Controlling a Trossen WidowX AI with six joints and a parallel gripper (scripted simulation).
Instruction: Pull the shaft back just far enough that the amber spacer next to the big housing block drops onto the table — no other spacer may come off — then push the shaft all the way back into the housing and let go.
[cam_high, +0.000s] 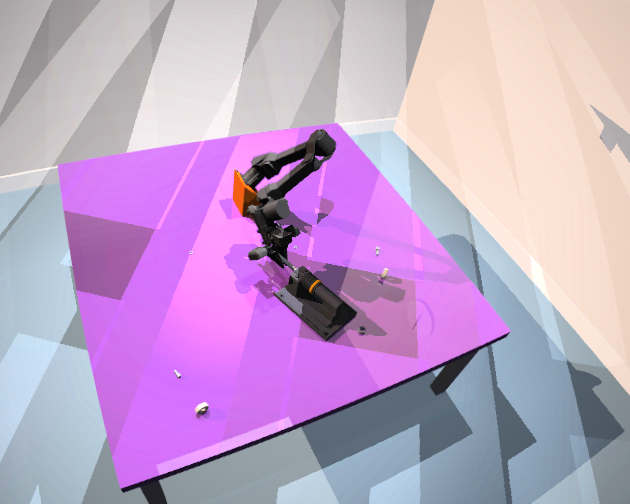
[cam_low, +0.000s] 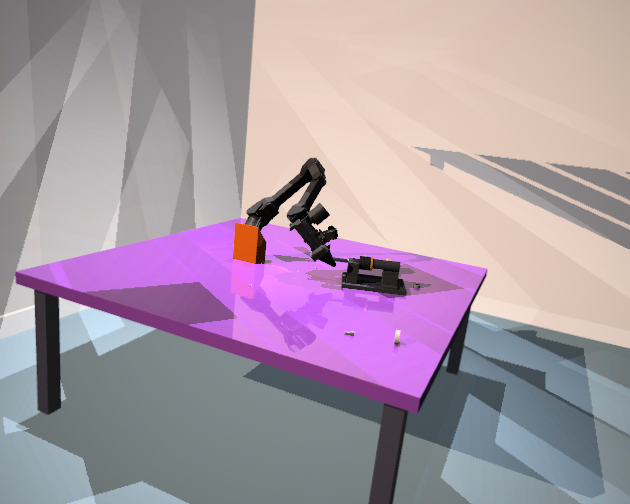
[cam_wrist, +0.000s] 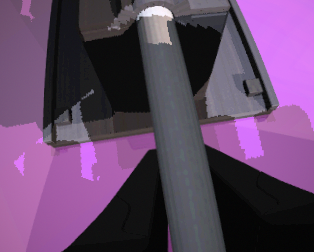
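Note:
The grey shaft (cam_high: 292, 269) (cam_low: 341, 260) (cam_wrist: 172, 100) runs through a support on the dark base plate (cam_low: 367, 288) (cam_wrist: 255, 113) towards the big black housing block (cam_high: 331, 300) (cam_low: 387, 265). The amber spacer (cam_high: 315, 285) (cam_low: 372, 263) sits in line, touching the housing's near end as far as can be seen. Dark rings (cam_high: 305, 276) (cam_low: 363, 262) sit on its support side; their number cannot be told. My gripper (cam_low: 333, 264) (cam_wrist: 175, 156) is shut on the shaft's free end, a finger on each side. The shaft inside the spacers and housing is hidden.
A cream ring (cam_high: 201, 409) (cam_low: 397, 337) and a small bolt (cam_high: 177, 373) (cam_low: 349, 333) lie towards the front. A dark nut (cam_high: 362, 332) (cam_low: 417, 286) lies beyond the base plate. A cream cylinder (cam_high: 384, 272) and another small bolt (cam_high: 377, 250) lie to the right in the top view.

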